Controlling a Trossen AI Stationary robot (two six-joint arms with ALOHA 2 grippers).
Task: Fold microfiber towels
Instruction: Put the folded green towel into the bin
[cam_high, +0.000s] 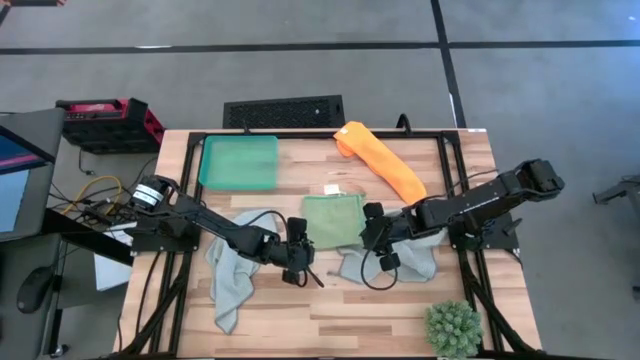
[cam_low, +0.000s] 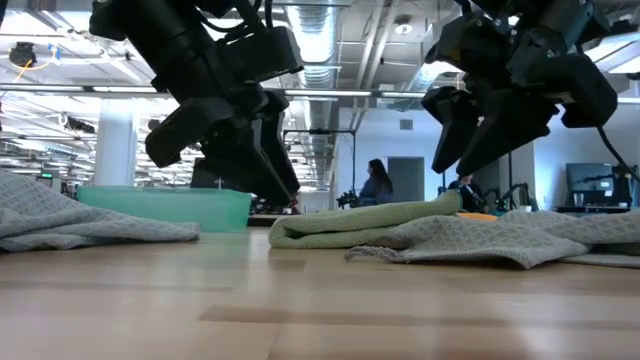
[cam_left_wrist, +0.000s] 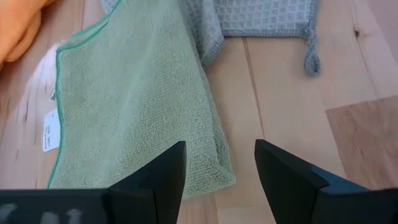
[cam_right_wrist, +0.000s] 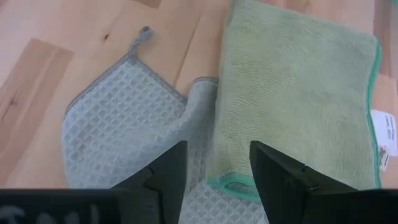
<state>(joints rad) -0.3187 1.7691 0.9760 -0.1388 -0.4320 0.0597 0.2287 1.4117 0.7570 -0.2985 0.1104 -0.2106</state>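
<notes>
Left claw (cam_high: 300, 262), right claw (cam_high: 378, 243) spread, empty; green towel (cam_high: 332, 218) edge overlaps, hides grey towel (cam_high: 400, 262).

No text can be read anywhere. The small white tag (cam_left_wrist: 50, 129) on the light green towel (cam_left_wrist: 130, 106) carries print, but it is too small to make out.

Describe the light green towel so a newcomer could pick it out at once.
Start at the wooden table and find the rigid green tray near its far edge. Just toward the table's middle from it lies the light green towel, folded flat between the two open grippers. Unlike the grey waffle-weave towel beside it and the orange towel, it has a green stitched border and a small white tag.
</notes>
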